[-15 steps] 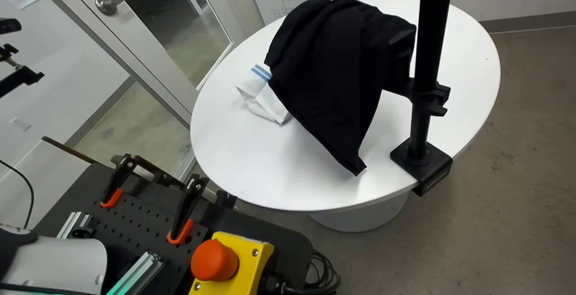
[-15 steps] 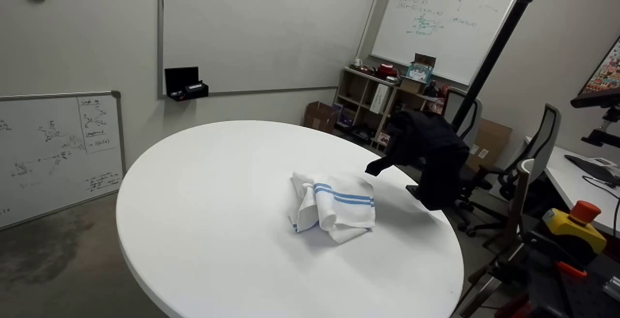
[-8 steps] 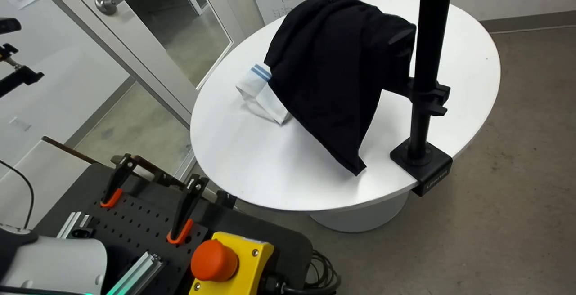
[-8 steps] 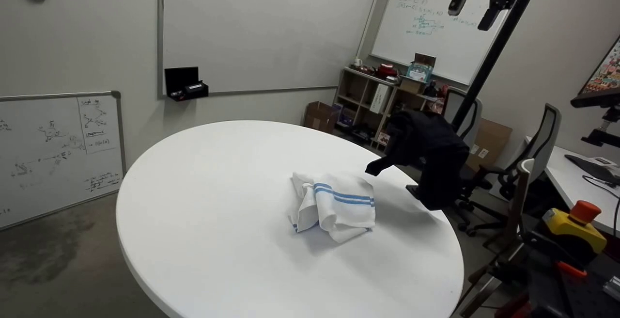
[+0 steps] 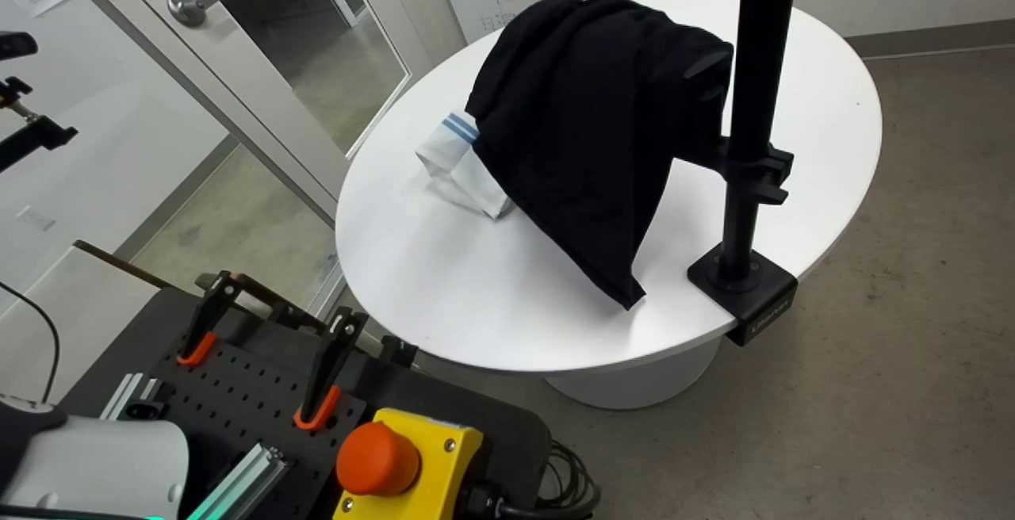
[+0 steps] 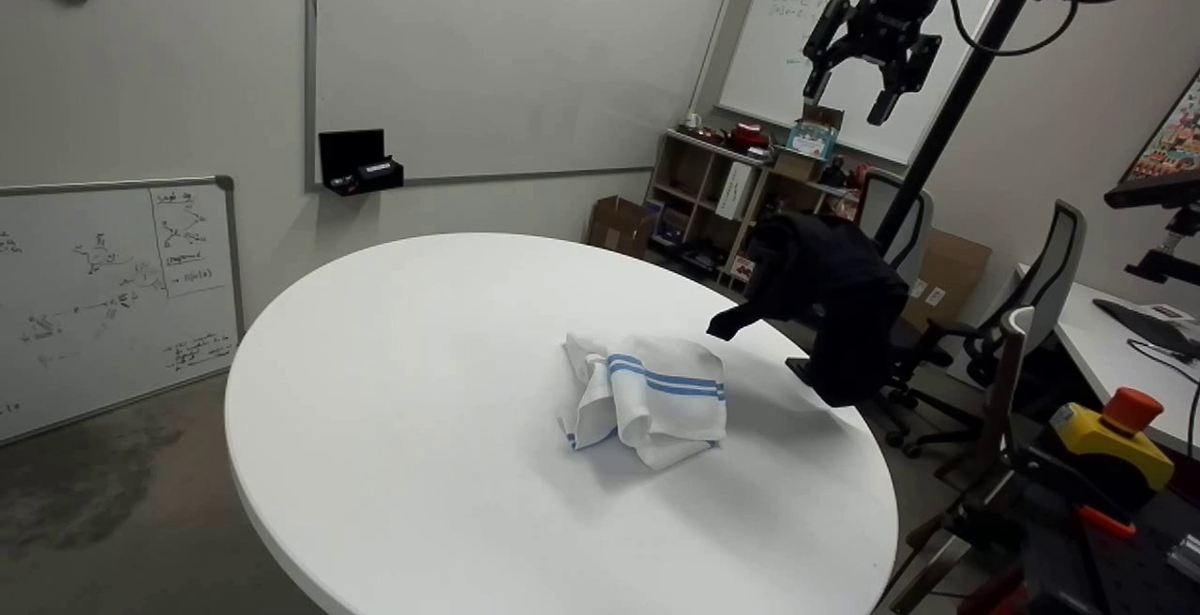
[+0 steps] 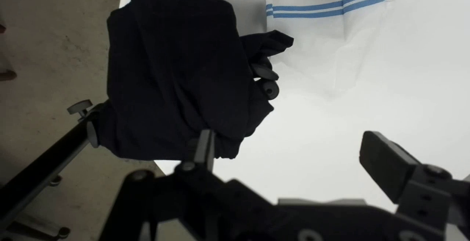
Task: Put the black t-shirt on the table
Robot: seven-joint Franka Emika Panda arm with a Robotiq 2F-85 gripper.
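The black t-shirt (image 5: 587,116) hangs limp and wrinkled over the arm of a black stand, above the table's edge. It also shows in an exterior view (image 6: 834,287) and fills the left of the wrist view (image 7: 187,68). The round white table (image 5: 412,290) lies below it; it also shows in an exterior view (image 6: 403,390). My gripper (image 6: 848,97) is open and empty, high above the shirt and apart from it. In the wrist view my gripper's fingers (image 7: 288,140) are spread wide, the left one overlapping the shirt's lower edge in the picture. Most of the stand's arm is hidden under the shirt.
The black stand's upright pole (image 5: 757,68) is clamped to the table's edge and rises beside the shirt. A white cloth with blue stripes (image 6: 670,409) lies crumpled on the table near the shirt. A yellow box with a red button (image 5: 428,456) stands near the robot's base.
My gripper has come into an exterior view from the top and moved down and to the left, above the shirt. The shirt, cloth and table look unchanged.
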